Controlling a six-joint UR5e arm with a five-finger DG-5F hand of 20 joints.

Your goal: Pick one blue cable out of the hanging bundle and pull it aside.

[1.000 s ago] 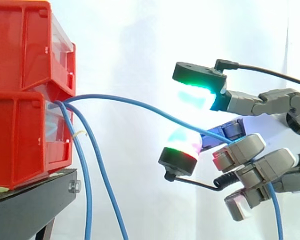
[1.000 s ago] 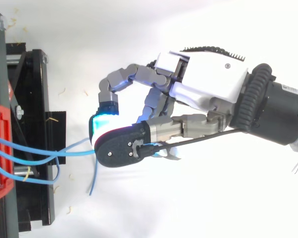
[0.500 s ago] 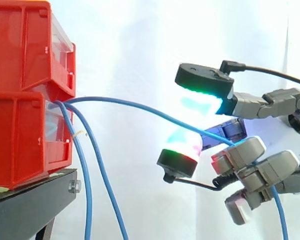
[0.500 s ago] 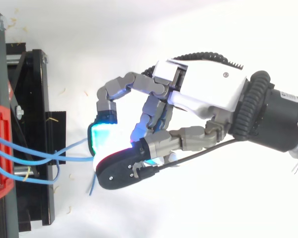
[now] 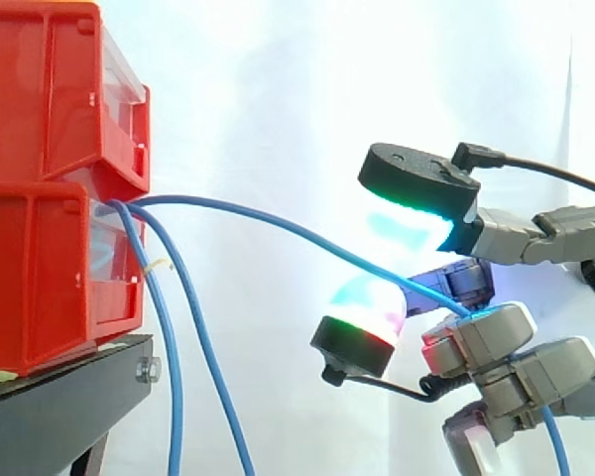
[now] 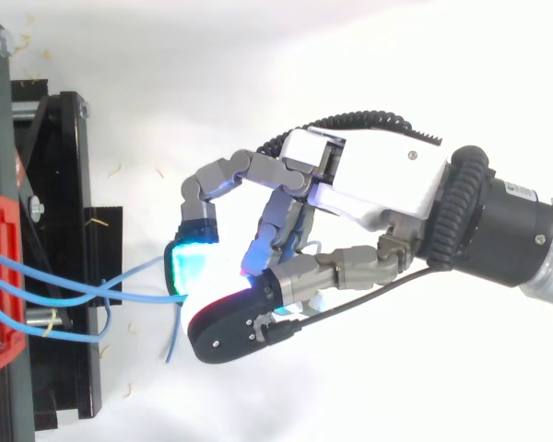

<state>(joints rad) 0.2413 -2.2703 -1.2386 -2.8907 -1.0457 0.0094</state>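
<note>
Three blue cables come out of the lower red bin (image 5: 40, 268). Two of them (image 5: 174, 357) hang down beside the black stand (image 5: 59, 407). The third blue cable (image 5: 278, 226) is drawn out to the right, away from the others, and runs into my hand (image 5: 506, 342). It passes between the glowing upper pad and the lower pad, bends over a curled finger, then drops at the lower right (image 5: 550, 441). In the top view my hand (image 6: 378, 180) reaches in from the right, its fingers curled round that cable (image 6: 138, 296), whose loose end (image 6: 172, 341) dangles.
Two red bins (image 5: 50, 89) are stacked at the left on the black stand (image 6: 64, 230). A white curtain lies behind everything. Small straw-coloured scraps (image 6: 101, 221) lie on and around the stand.
My hand has sunk a little and turned, the upper pad coming lower and slightly right. The held cable now slopes down more steeply. The two hanging cables have not moved.
</note>
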